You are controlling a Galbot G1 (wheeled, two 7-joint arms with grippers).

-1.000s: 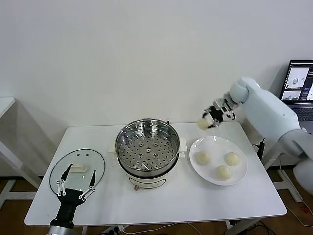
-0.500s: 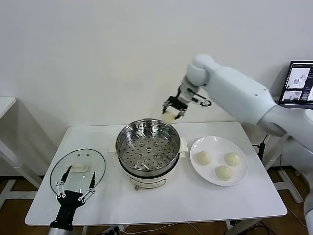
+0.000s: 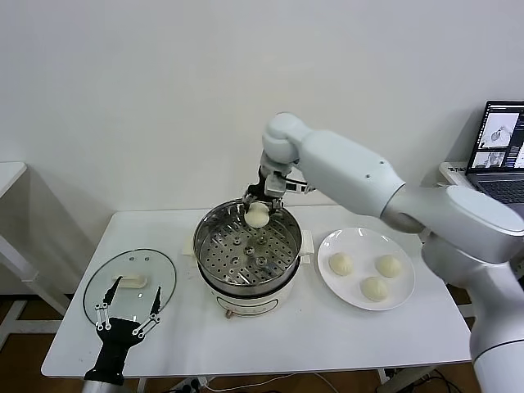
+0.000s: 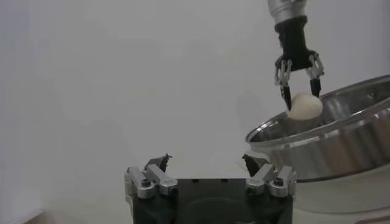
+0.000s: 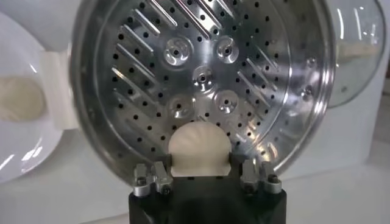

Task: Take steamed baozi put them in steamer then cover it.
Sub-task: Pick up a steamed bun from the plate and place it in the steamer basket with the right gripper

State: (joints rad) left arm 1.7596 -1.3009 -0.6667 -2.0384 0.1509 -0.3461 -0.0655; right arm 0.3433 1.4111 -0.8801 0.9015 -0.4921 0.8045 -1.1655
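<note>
My right gripper (image 3: 258, 210) is shut on a cream-white baozi (image 3: 258, 216) and holds it over the far side of the steel steamer (image 3: 247, 248), above its perforated tray. The right wrist view shows the baozi (image 5: 199, 150) between the fingers with the tray (image 5: 201, 79) below. The left wrist view shows that gripper (image 4: 298, 91) and baozi (image 4: 304, 106) above the steamer's rim (image 4: 329, 137). Three more baozi (image 3: 341, 264) lie on the white plate (image 3: 352, 241) right of the steamer. The glass cover (image 3: 129, 282) lies flat at the table's left. My left gripper (image 3: 127, 309) is open, empty, at the cover's near edge.
The white table (image 3: 327, 332) ends close behind the steamer at a white wall. A laptop (image 3: 499, 147) stands on a side surface at far right. The steamer's white base (image 3: 246, 303) has a knob facing me.
My right arm has swung left from above the plate, carrying the baozi, and now holds it over the steamer's tray. The left arm has not moved.
</note>
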